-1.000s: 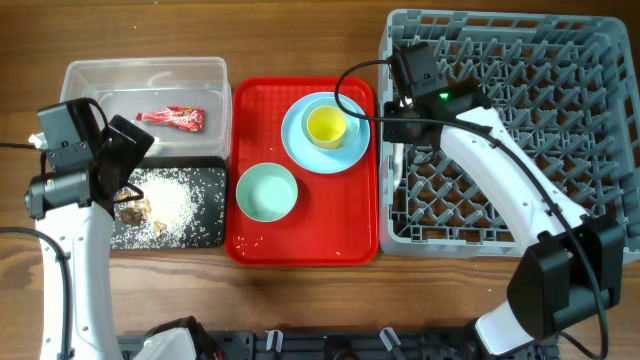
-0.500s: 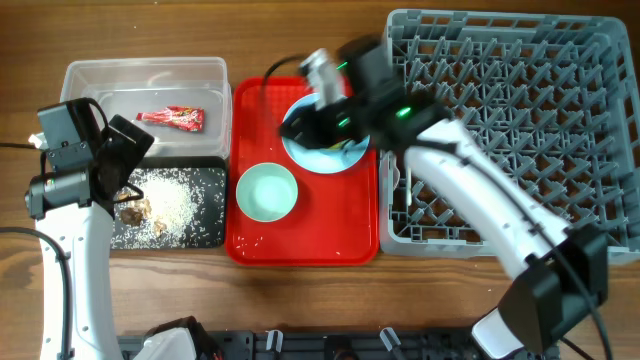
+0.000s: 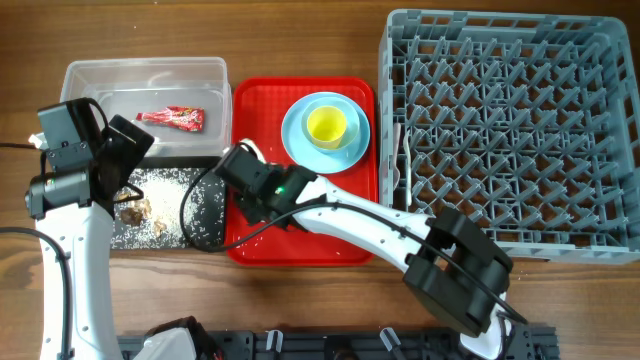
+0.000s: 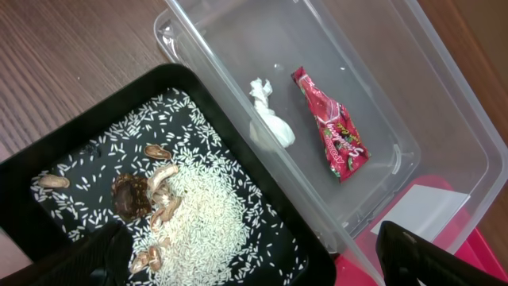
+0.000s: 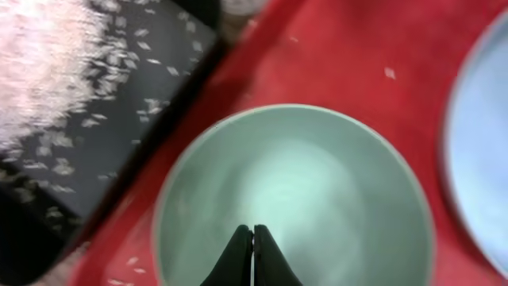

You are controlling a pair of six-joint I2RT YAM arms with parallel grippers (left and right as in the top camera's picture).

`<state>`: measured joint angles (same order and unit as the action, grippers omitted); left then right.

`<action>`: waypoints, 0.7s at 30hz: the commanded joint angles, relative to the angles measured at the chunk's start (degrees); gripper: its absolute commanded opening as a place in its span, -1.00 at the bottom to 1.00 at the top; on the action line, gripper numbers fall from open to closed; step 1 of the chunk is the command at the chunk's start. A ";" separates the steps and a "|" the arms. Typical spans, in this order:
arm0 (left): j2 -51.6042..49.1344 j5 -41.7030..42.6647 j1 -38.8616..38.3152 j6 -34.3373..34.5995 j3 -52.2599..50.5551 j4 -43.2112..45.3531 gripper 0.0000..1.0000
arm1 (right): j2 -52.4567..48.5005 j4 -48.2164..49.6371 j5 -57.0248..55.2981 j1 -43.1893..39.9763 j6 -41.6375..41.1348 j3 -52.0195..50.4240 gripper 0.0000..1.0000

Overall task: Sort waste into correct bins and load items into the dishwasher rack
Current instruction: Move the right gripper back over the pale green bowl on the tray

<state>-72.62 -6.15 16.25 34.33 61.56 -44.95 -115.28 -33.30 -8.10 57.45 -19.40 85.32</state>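
- Broadly, the large square grey plastic dishwasher rack fills the right side of the wooden counter. Its upright pegs are where the dishes belong.
- Just beside it lies the flat red plastic tray. It carries the light-blue round plate, with the yellow plastic cup on it, and the mint-green round bowl.
- Left of that tray sit the clear rectangular plastic tub and the shallow black rectangular tray. My left gripper hovers over them, fingers spread wide, holding nothing.
- The mint-green bowl is my concern. It sits upright and empty on the side of the red tray next to the black tray, directly under my right gripper, whose fingers are pressed together on nothing.
- I judge the bowl light, rigid and smooth, probably slippery plastic and unlikely to break. Its wall is the only hold: my fingers must part, one inside the rim and one outside, and pinch firmly so it cannot swivel.
- Smaller, inside the tub, lie the crinkled red snack wrapper and the small white crumpled scrap, near each other but not touching.
- Smallest, the loose white rice with brown food bits is scattered in the black tray, with a few stray grains on the red tray.
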 commanded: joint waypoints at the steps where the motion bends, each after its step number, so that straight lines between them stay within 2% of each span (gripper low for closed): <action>1: 0.57 -0.17 0.28 -0.90 0.48 0.11 1.00 | -0.46 -2.05 -6.03 -0.55 -0.11 0.04 -0.91; 9: 0.57 -0.17 0.28 -0.92 0.48 0.11 1.00 | -0.55 -8.33 -6.01 -5.81 -0.13 0.04 -0.89; 12: 0.57 -0.17 0.28 -0.92 0.48 0.11 1.00 | -0.55 -10.73 -6.08 -7.08 -0.13 0.04 -0.81; 21: 0.57 -0.17 0.28 -0.90 0.48 0.11 0.99 | -0.33 -11.96 -3.87 -8.94 -1.75 0.35 -0.87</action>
<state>-72.62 -6.15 16.25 34.33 61.56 -44.97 -115.28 -45.60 -13.10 48.49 -20.23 85.32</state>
